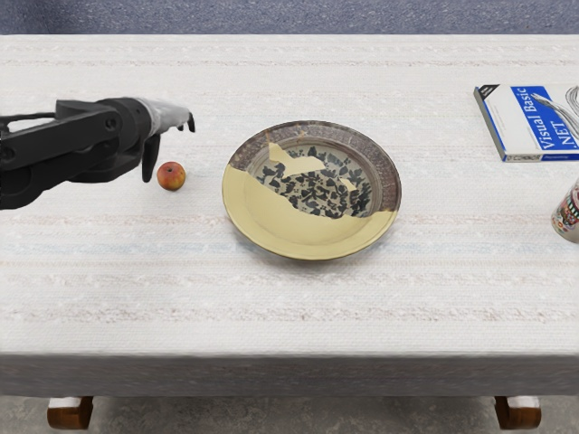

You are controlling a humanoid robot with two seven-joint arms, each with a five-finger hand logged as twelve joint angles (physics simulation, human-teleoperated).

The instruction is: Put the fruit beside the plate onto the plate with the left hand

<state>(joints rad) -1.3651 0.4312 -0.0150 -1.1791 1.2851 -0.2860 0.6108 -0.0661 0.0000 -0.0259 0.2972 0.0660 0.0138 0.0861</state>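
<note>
Just left of the plate (pixel 271 226), on the pale worktop (pixel 289 316): small red-orange fruit (pixel 171 175), apart from the rim, not yet lifted. Above and a little left of it, left hand (pixel 166 120) at the end of a dark arm entering from the picture's left edge. Fingers (pixel 149 161) loose, drooping and spread, gripping nothing; one hanging down just beside the fruit's left flank, touching or not too fine to tell. No right arm anywhere in view

Judged from this: reach more or less made, grasp not begun. Left to do: lowering around the fruit, closing on it, lifting, carrying rightward over the near rim, setting down inside the plate, letting go. Nothing on the plate so far besides its own pattern: yellow glaze across the near half, dark leafy print on the far half, brownish band round the edge

Writing: on the blue-and-white book (pixel 525 127) at the far right of the worktop, title readable as "Visual Basic .NET"; other print there too small to make out. On the printed container (pixel 568 212) cut off by the right edge, colourful marks but nothing legible
</note>
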